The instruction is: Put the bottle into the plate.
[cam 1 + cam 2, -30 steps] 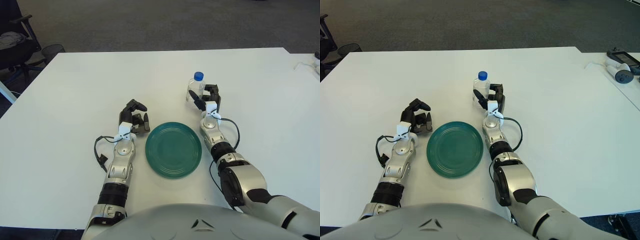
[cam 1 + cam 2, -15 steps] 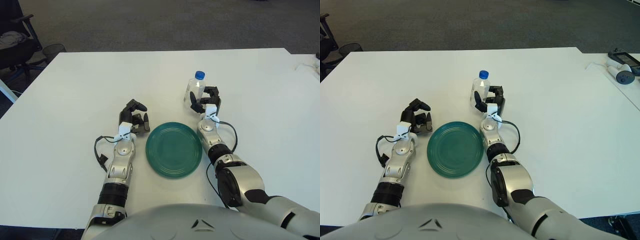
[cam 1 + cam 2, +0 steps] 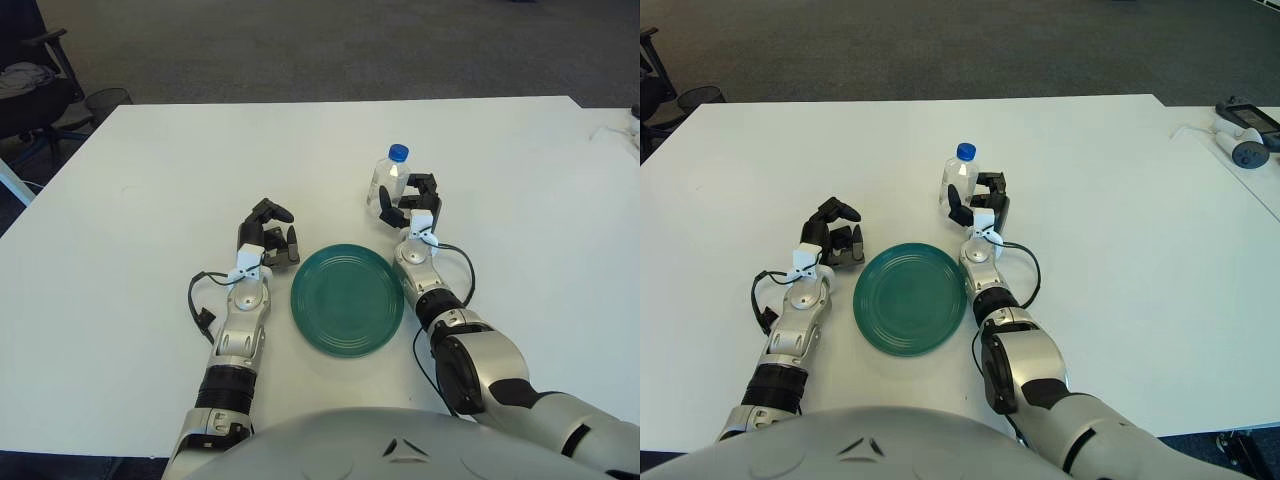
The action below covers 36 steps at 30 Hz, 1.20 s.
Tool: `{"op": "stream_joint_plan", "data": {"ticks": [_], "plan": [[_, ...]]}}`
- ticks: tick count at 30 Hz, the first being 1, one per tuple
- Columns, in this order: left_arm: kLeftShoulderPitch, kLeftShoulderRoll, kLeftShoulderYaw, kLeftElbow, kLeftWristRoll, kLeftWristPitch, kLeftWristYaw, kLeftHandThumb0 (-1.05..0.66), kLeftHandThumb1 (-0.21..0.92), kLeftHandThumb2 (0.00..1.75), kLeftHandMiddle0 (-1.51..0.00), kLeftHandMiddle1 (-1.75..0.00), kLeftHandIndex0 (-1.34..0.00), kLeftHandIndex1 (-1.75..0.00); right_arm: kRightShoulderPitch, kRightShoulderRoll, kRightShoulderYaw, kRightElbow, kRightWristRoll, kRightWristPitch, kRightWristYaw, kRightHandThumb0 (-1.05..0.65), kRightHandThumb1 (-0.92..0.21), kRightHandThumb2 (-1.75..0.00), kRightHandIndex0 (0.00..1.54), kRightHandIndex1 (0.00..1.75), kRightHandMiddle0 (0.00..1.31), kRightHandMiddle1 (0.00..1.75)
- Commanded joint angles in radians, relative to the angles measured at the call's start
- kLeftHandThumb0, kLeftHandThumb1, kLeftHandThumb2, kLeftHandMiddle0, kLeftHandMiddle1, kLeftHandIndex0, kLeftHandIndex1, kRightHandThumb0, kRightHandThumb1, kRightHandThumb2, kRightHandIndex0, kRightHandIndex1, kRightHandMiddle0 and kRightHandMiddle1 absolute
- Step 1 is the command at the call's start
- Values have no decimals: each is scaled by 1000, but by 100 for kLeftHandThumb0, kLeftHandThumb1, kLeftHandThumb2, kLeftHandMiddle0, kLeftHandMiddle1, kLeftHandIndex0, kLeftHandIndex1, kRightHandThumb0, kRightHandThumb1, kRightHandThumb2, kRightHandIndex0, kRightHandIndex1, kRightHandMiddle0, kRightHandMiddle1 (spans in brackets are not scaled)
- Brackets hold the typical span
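A small clear bottle [image 3: 388, 180] with a blue cap leans slightly right on the white table, just beyond the green plate's [image 3: 347, 299] far right rim. My right hand [image 3: 407, 203] is wrapped around the bottle's lower half, fingers curled on both sides of it. The plate lies flat between my two arms and holds nothing. My left hand [image 3: 268, 237] shows just left of the plate, its fingers curled on nothing.
The white table [image 3: 180, 160] spreads wide on all sides. A white device with a cable [image 3: 1238, 140] lies at the far right edge. An office chair [image 3: 30, 90] stands beyond the table's left corner.
My right hand has closed in on the bottle and nudged its lower part slightly left. The left arm and the plate have stayed put.
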Motion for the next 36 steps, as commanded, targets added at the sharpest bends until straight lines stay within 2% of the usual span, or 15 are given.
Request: {"op": "stream_joint_plan", "data": {"ticks": [1, 14, 17, 23, 28, 32, 36], "plan": [[29, 10, 6, 36, -3, 38, -10, -52, 17, 149, -126, -175, -72, -175, 27, 5, 3, 18, -2, 27, -8, -14, -34, -116, 112, 175, 93, 175], [28, 8, 7, 36, 3, 42, -4, -52, 17, 149, -125, -175, -72, -175, 52, -1, 22, -16, -20, 35, -33, -16, -33, -116, 115, 175, 93, 175], [30, 7, 5, 32, 4, 45, -5, -52, 18, 149, -125, -175, -72, -175, 51, -13, 16, -64, -8, 44, -9, -15, -32, -118, 114, 175, 94, 175], [27, 5, 4, 31, 2, 50, -8, -52, 18, 148, -125, -175, -72, -175, 50, -45, -15, -99, 49, -21, 103, -12, -29, -125, 113, 175, 96, 175], [23, 5, 6, 41, 1, 48, -5, -52, 18, 148, -125, -175, -72, -175, 110, -49, -10, -312, 83, -34, 200, -9, -28, -129, 114, 175, 97, 175], [20, 3, 7, 53, -3, 31, -7, -52, 18, 148, -125, -175, -72, -175, 201, -29, 20, -545, 103, -39, 275, -7, -27, -130, 116, 175, 100, 175], [19, 2, 7, 56, 0, 28, -5, -52, 18, 148, -125, -175, -72, -175, 243, -22, 31, -621, 120, -61, 324, -6, -28, -129, 119, 175, 101, 175]]}}
